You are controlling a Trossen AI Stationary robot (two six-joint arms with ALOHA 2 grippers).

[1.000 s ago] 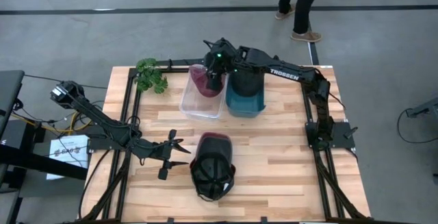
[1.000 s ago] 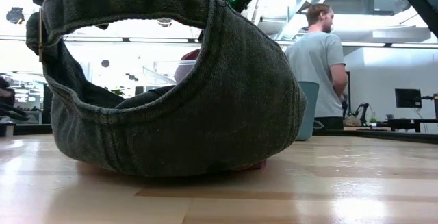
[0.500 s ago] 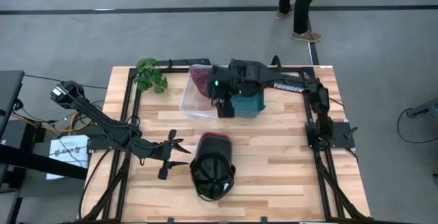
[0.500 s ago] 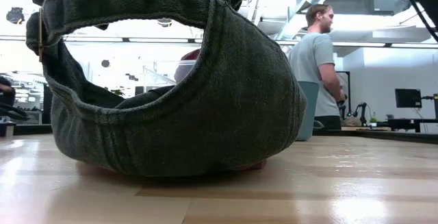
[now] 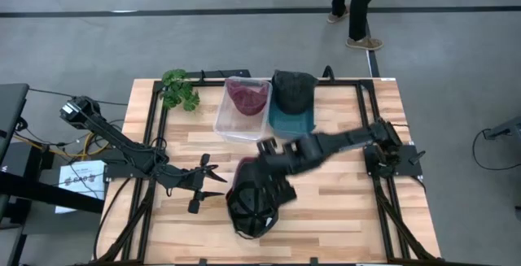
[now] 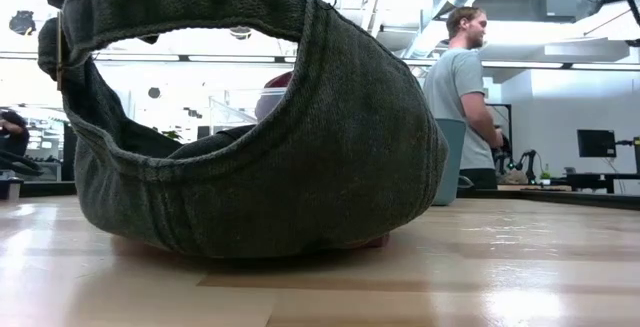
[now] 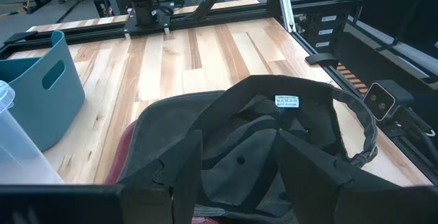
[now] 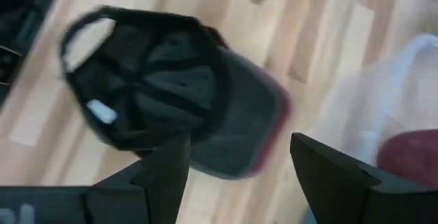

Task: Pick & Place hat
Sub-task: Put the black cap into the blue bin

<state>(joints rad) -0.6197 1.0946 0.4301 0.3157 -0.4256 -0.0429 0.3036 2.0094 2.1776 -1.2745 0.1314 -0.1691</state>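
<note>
We see the right gripper [image 5: 273,164] above the cap [image 5: 252,201], fingers wide, empty; the left gripper [image 5: 210,183] beside the cap, fingers parted, empty.

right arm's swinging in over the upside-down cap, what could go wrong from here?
1. The right pincer is open above the cap, whose soft crown could fold or slide on the wood instead of being gripped.
2. The left pincer waits open beside the cap; the arms could clash.
3. The teal bin already holds a hat.
</note>
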